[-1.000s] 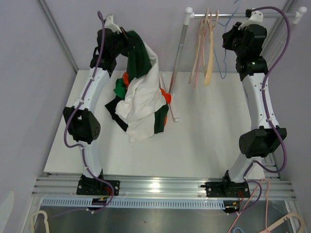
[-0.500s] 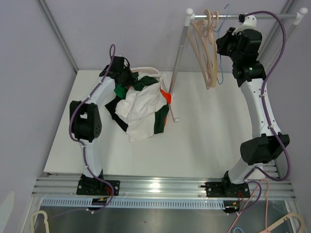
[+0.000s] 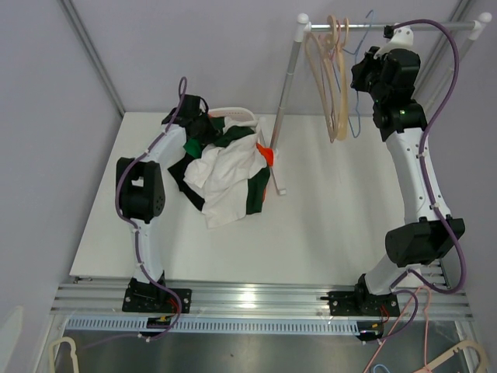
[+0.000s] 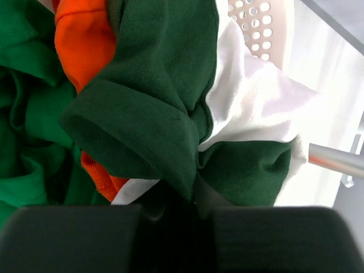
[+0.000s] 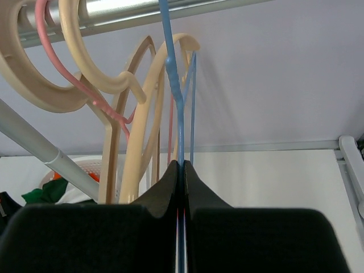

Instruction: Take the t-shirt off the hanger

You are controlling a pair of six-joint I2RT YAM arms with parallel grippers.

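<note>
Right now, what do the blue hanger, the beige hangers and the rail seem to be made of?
Blue hanger: very thin with a twisted neck, likely coated wire. Beige hangers: thick, smooth, matte; probably plastic, perhaps wood. Rail: metal, with bright glossy highlights.

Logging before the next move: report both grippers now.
Left gripper: closed, pinching the t-shirt.
Right gripper: closed on the blue hanger.

T-shirt (image 4: 153,108): dark green and white knit. Off the hanger, crumpled and folded over itself on a heap of clothes at the left rear of the table, with 1 dark green fold uppermost.

Hanger (image 5: 173,77): thin blue wire, bare. Held upright by the right gripper at the rail at right rear. Below the twisted neck, 2 wires run down.
</note>
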